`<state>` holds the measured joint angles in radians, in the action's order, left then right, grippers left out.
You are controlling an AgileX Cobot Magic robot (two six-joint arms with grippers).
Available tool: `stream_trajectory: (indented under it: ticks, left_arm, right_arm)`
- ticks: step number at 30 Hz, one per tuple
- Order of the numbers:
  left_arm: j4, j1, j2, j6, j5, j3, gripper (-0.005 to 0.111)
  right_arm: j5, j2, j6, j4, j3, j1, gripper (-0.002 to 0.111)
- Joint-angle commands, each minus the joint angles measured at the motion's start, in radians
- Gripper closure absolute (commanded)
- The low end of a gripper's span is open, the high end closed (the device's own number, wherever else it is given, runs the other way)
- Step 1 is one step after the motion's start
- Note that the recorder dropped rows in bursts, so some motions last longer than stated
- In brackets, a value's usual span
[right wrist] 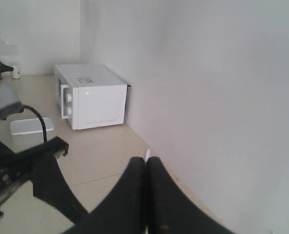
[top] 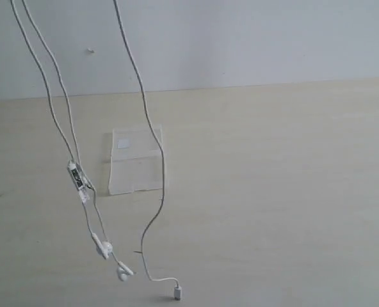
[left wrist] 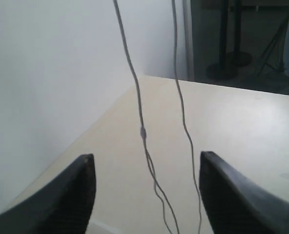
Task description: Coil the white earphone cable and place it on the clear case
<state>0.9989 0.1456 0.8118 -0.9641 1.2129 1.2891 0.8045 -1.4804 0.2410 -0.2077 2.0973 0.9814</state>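
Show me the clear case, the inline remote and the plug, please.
clear case [top: 135,174], exterior view, bare lower half below the seam.
inline remote [top: 77,176], exterior view, middle of its body.
plug [top: 177,293], exterior view, its end piece.

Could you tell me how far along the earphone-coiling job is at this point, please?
Done: the white earphone cable is lifted, its strands hanging above the table. In hand: the right pincer is shut with a white sliver at its tips, apparently the cable; the left pincer is open, strands hanging before it. Left: no coil is formed, and nothing rests on the clear case.
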Motion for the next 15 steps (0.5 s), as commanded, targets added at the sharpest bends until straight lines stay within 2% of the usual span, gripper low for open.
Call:
stream_trajectory:
  ticks: [1, 4, 7, 12, 14, 15]
  left_arm:
    - [-0.029, -0.006, -0.032, 0.008, -0.026, 0.078, 0.046]
    - [-0.104, -0.006, -0.056, 0.035, -0.015, 0.106, 0.046]
    - [-0.244, -0.011, -0.09, 0.082, -0.019, 0.099, 0.046]
    - [-0.342, -0.098, -0.094, 0.088, -0.053, 0.045, 0.046]
    - [-0.459, -0.147, -0.094, 0.126, -0.134, 0.002, 0.046]
    - [-0.471, -0.162, -0.094, 0.133, -0.155, -0.011, 0.046]
  right_arm:
    - [0.063, -0.023, 0.064, -0.058, 0.007, 0.0, 0.108]
    - [0.087, -0.042, 0.118, -0.129, 0.007, 0.0, 0.108]
    - [0.069, -0.078, 0.173, -0.241, 0.007, 0.0, 0.108]
    - [0.053, -0.127, 0.215, -0.32, 0.016, 0.002, 0.108]
    - [0.051, -0.139, 0.237, -0.347, 0.016, 0.002, 0.108]
    - [0.048, -0.141, 0.244, -0.349, 0.016, 0.002, 0.108]
